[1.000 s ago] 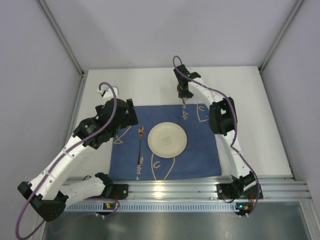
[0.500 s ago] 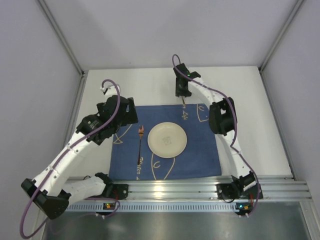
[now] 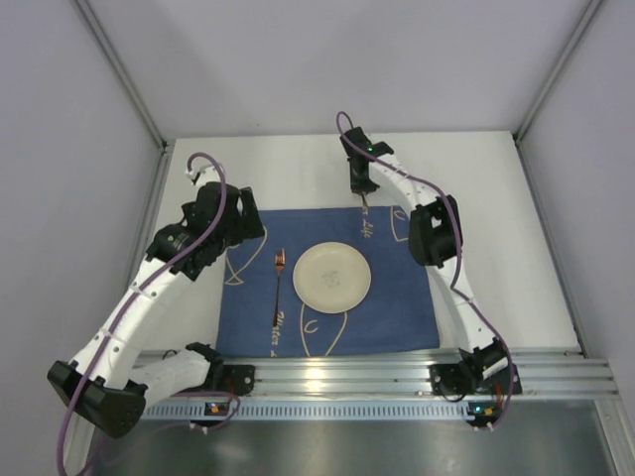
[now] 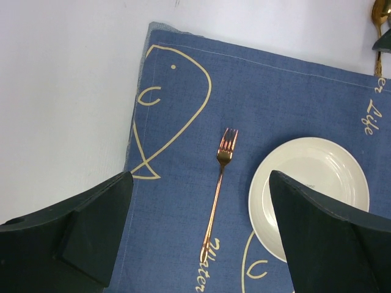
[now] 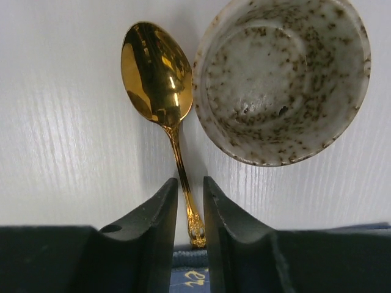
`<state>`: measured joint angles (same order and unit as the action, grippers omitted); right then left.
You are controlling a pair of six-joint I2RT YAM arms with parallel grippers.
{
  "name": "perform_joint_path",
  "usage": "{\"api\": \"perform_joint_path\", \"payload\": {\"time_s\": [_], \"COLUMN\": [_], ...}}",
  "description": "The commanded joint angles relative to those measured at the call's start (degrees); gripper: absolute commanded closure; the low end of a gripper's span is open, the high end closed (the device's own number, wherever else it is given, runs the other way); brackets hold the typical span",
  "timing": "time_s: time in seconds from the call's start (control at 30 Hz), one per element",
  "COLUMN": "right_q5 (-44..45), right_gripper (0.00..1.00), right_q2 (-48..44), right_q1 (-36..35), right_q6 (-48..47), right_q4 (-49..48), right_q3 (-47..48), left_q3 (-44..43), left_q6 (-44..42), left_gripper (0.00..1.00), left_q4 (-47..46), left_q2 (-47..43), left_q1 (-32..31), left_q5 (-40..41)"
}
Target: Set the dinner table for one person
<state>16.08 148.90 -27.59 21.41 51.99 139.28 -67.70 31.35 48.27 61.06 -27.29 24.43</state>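
Far beyond the jaws you see a plain pale grey back wall (image 3: 337,59). Similar walls close the left side (image 3: 60,198) and the right side (image 3: 595,198), joined by thin metal posts (image 3: 121,71). Under the jaws lies the white matte dinner table (image 3: 496,198). Along the table's near edge runs a ribbed aluminium rail (image 3: 347,375) with a small glare of light, then a dark grey strip (image 3: 347,446).

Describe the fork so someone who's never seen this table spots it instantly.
Find the blue cloth with fish outlines on the white table. Left of the cream plate lies the fork, tines toward the far side. It is copper-coloured, unlike the gold spoon at the cloth's far edge.
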Motion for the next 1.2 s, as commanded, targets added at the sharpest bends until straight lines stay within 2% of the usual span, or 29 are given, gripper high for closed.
{"api": "perform_joint_path", "payload": {"time_s": [0.0, 0.13, 0.23, 0.27, 0.47, 0.67, 0.83, 0.9, 1.0, 1.17], "right_q5": [1.50, 1.15, -0.16, -0.69, -1.57, -1.14, -0.52, -1.04, -2.01, -7.88], "right_gripper": [0.74, 0.77, 0.89, 1.00, 1.00, 1.00, 1.00, 1.00, 1.00, 1.00], "right_q2": [0.78, 1.04, 1.39, 1.31, -1.15, -9.67, -20.47, -26.25, -35.30, -51.83], "right_q1": [-0.44, -0.44, -0.01, 0.17, 0.87, 0.88, 1.05, 1.14, 1.14, 1.14], "right_q6": [-1.28, -1.72, -1.72, -1.55, -2.07, -3.21, -3.92, -3.39, -1.56, 3.37], "right_q4": [3.65, 3.47, 3.21, 2.86, 0.66, -2.32, -3.73, -4.17, -4.87, -13.37], "right_q3": [0.55, 0.64, 0.55, 0.20, -0.59, 3.62, 2.58, -1.37, -12.16, -45.28], "left_q3": [0.11, 0.03, -0.24, -0.59, -3.57, -6.56, -8.94, -9.46, -10.52, -10.87], "left_q6": [-0.77, -0.59, -0.50, -0.50, -1.82, -3.40, -4.28, -4.63, -5.25, -5.25], "left_gripper": [0.02, 0.01, 0.02, 0.01, 0.02, 0.02, 0.02, 0.02, 0.02, 0.01], "left_q4": [-3.53, -3.80, -3.71, -3.71, -3.19, -4.32, -5.38, -5.82, -6.17, -7.40], "left_q2": [0.12, 0.29, 0.64, 0.64, 2.31, 4.86, 7.76, 8.55, 9.78, 10.75], "left_q1": [1.44, 1.80, 1.89, 1.89, 1.98, 1.98, 1.98, 1.98, 1.98, 1.98], "left_q5": [-2.45, -2.98, -3.15, -3.24, -3.42, -5.17, -6.93, -7.20, -7.55, -7.55]}}
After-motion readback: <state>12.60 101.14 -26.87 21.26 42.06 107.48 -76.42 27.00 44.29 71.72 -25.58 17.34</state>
